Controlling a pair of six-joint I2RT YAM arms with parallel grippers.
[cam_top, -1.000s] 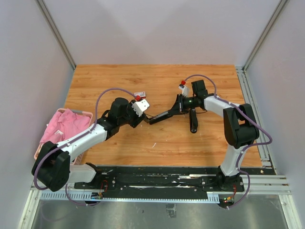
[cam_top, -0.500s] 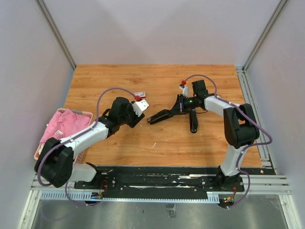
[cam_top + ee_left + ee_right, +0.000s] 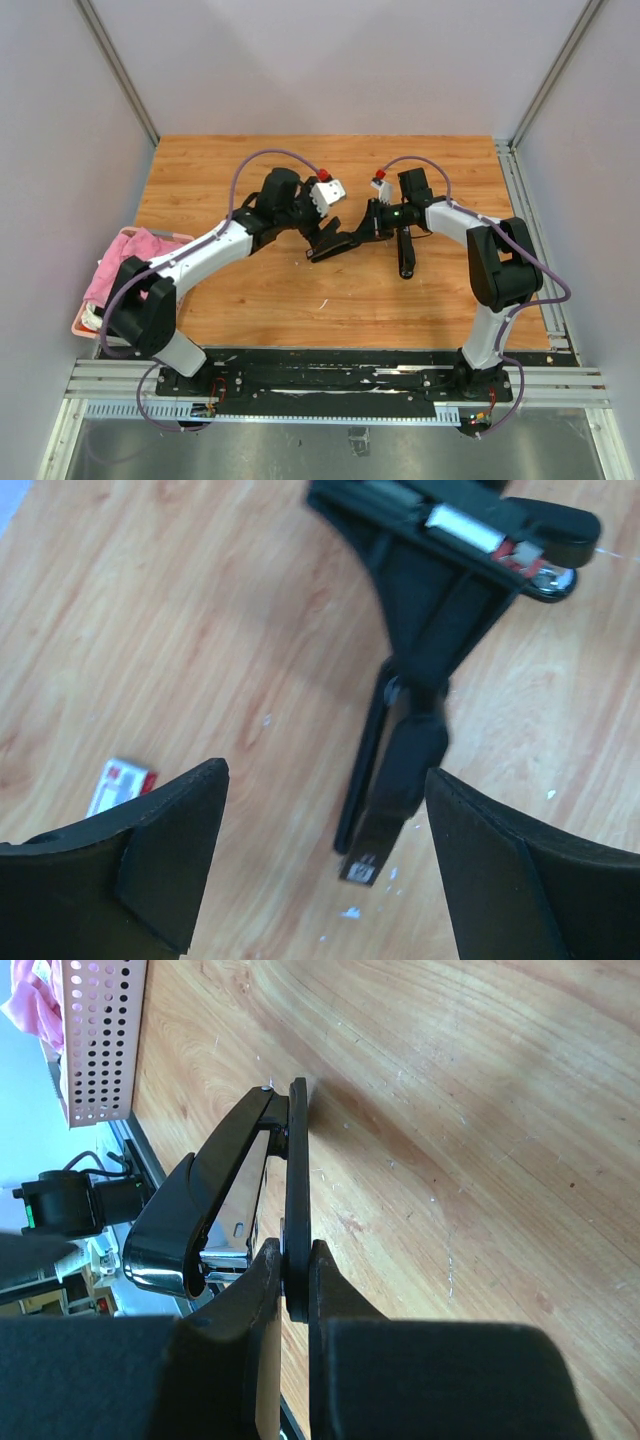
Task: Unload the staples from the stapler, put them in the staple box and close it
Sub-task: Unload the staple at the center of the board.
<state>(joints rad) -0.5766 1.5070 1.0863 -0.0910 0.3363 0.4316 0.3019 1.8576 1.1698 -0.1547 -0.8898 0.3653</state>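
Since a sec ago the left arm has swung up and across to the stapler (image 3: 338, 243). The left gripper (image 3: 325, 780) now hangs over it w/ fingers spread wide, nothing btwn them. There is a silvery strip on the right gripper, at the top of the left wrist view next to a bit of red. The stapler is splayed open over the wooden table (image 3: 200, 170), its thin base plate pinched tight in the right gripper (image 3: 290, 1260). A long black piece (image 3: 405, 255) lies just beside that gripper.

Far left is a pink perforated basket (image 3: 150, 234) w/ a pink cloth (image 3: 120, 265) heaped in it.

Pale specks (image 3: 350, 912) on the wood are too small to tell what they are. A small red-and-white box (image 3: 120, 783) shows in the left wrist view only; overhead, the arm covers it. Its print is blurred, and the white label (image 3: 360, 868) on the stapler's end is likewise unreadable.
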